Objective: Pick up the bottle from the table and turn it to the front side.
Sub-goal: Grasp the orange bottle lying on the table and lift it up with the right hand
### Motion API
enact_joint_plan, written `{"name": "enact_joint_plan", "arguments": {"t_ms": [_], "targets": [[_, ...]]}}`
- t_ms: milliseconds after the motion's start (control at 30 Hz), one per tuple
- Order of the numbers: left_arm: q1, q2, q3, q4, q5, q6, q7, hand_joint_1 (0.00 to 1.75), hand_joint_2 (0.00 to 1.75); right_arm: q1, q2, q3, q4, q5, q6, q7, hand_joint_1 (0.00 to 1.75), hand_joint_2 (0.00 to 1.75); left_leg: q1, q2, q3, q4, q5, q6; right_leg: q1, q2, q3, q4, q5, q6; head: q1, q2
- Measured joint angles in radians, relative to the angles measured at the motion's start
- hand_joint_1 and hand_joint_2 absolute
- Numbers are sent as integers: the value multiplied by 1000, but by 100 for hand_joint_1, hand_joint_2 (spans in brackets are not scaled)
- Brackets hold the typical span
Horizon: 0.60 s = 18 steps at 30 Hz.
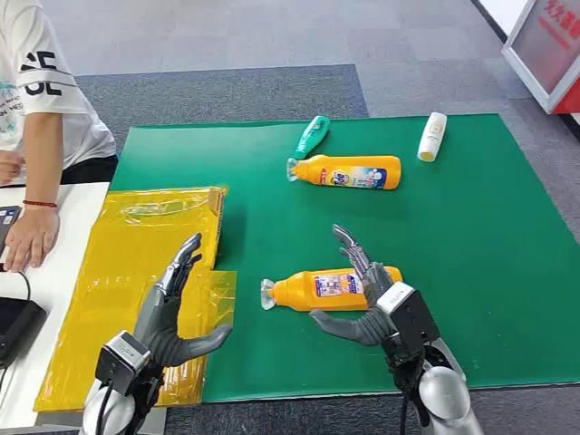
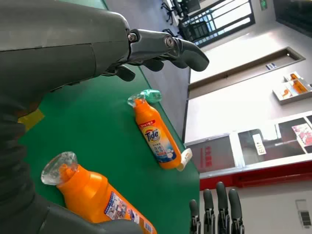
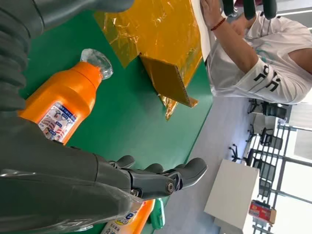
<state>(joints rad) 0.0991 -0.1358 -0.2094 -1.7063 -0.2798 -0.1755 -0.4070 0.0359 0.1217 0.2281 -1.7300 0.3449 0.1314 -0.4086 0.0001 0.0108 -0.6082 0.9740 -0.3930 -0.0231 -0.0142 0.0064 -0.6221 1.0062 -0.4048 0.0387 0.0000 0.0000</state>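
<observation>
My right hand [image 1: 369, 304] spread, holding nothing, over the near orange bottle [image 1: 322, 290], which lies on the green mat [image 1: 478, 254] by my fingers; left hand [image 1: 171, 313] likewise spread, over yellow film [image 1: 137, 263]; left wrist view reads "Tide" on the far orange bottle [image 2: 156, 139].

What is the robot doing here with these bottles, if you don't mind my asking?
The robot's right hand is open around the near orange plastic detergent bottle, which lies on its side on the green mat; nothing is lifted yet. Its left hand hovers open over the yellow film sheet. A second orange bottle, a green bottle and a white bottle lie farther back. A person sits by the white table.
</observation>
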Motion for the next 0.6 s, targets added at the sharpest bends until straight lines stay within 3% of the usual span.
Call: {"name": "enact_joint_plan", "arguments": {"t_ms": [600], "targets": [[0,0,0,0,1,0,0,0,175,0,0,0,0,3,-1,3,0,175,0,0,0,0,0,0,0,0,0,0,0,0,0,0]]}}
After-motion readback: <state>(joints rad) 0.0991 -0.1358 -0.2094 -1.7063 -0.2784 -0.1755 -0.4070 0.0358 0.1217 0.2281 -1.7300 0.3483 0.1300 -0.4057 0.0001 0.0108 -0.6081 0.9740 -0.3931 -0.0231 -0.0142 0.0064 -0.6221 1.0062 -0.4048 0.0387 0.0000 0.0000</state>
